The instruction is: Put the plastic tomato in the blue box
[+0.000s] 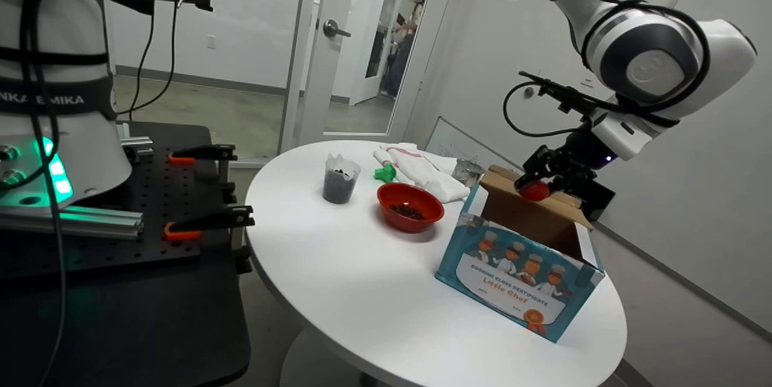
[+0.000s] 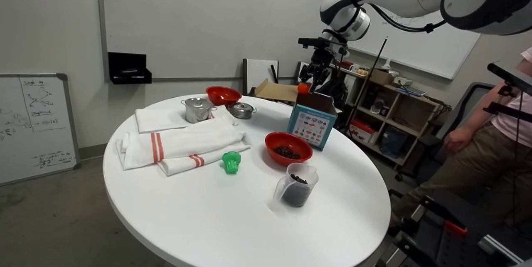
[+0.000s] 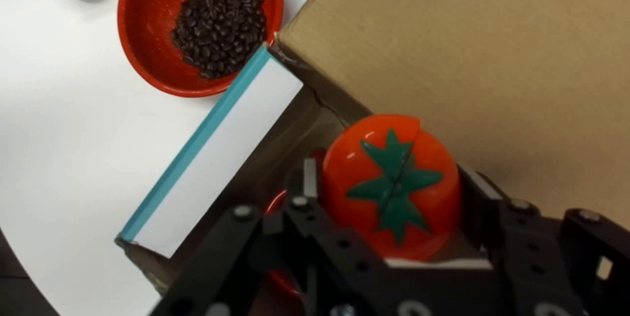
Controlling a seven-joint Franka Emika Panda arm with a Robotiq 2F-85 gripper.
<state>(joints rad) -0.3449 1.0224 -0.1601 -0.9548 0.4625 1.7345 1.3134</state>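
Gripper (image 3: pixel 394 182) fingers press against opposite sides of the plastic tomato (image 3: pixel 391 185) in the wrist view, holding it between them. Orientation: the green star (image 3: pixel 393 188) on the tomato shows face-on in that view, a seam crossing it from upper right to lower left. The body appears round; a long axis cannot be determined. Position: over the opening of the blue box (image 1: pixel 512 278), near a folded-back brown flap (image 3: pixel 472 60). The box stands on the white worktop (image 1: pixel 362 290), near a red bowl (image 3: pixel 152 25) containing dark beans (image 3: pixel 221 28).
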